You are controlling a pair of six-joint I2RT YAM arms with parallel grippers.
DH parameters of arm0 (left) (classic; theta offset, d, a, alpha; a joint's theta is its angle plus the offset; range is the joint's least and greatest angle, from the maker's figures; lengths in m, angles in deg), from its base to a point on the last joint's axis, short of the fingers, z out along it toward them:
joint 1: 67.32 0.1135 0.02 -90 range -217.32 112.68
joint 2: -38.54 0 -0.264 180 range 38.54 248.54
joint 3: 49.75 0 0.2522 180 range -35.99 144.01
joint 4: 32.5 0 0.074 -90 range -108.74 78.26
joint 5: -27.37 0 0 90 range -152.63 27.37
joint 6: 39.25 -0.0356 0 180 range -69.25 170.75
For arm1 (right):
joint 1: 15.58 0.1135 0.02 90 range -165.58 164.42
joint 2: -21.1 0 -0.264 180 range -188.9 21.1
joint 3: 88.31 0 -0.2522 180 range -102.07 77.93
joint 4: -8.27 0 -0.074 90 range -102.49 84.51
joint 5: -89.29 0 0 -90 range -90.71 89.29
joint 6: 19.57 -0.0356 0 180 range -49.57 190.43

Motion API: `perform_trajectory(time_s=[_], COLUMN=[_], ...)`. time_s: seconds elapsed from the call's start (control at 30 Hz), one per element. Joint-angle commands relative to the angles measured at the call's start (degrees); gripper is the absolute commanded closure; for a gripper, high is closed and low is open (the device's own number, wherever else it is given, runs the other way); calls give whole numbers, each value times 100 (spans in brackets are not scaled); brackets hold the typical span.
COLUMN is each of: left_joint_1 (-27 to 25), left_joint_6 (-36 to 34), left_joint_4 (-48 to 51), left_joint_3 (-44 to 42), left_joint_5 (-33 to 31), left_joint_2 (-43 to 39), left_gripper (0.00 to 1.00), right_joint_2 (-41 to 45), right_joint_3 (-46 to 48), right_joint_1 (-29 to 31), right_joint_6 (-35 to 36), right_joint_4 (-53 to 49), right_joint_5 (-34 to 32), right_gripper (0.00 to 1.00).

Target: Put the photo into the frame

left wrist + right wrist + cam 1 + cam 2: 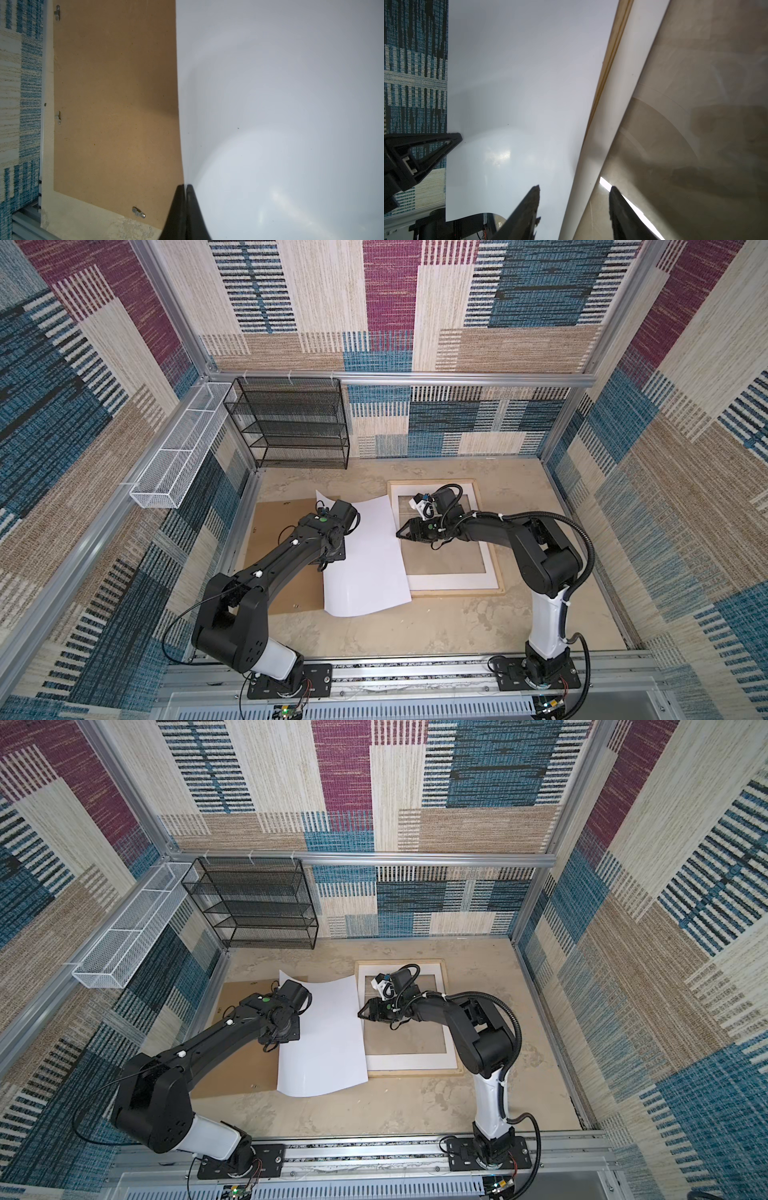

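The photo (pixel 365 556) lies white back up and bowed, between the brown backing sheet and the frame, its right edge overlapping the frame's left side. In the left wrist view my left gripper (pixel 184 185) is shut on the left edge of the photo (pixel 280 104). The frame (pixel 457 594) of pale wood lies flat with a white mat (pixel 453 581) inside it. My right gripper (pixel 398 534) hovers open at the photo's right edge. In the right wrist view, one of the right gripper's (pixel 574 186) fingers is over the photo (pixel 519 83) and the other over the clear pane.
The brown backing sheet (pixel 282 556) with small metal clips lies left of the photo, under my left arm. A black mesh shelf (pixel 291 427) stands at the back left. A white wire basket (pixel 178 460) hangs on the left wall. Patterned walls close in the table.
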Motion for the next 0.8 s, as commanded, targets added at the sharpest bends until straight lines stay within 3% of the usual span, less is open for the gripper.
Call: perform_trajectory(time_s=[0.0, 0.77], left_joint_1=[7, 6], left_joint_6=[72, 29], left_joint_4=[-93, -166], left_joint_3=[-5, 6], left_joint_5=[90, 292], left_joint_2=[7, -33], left_gripper=[100, 100], right_joint_2=[105, -77], right_joint_3=[119, 68], right_joint_1=[47, 176], right_joint_6=[31, -226], right_joint_4=[-32, 349], right_joint_5=[62, 554], right_gripper=[47, 80])
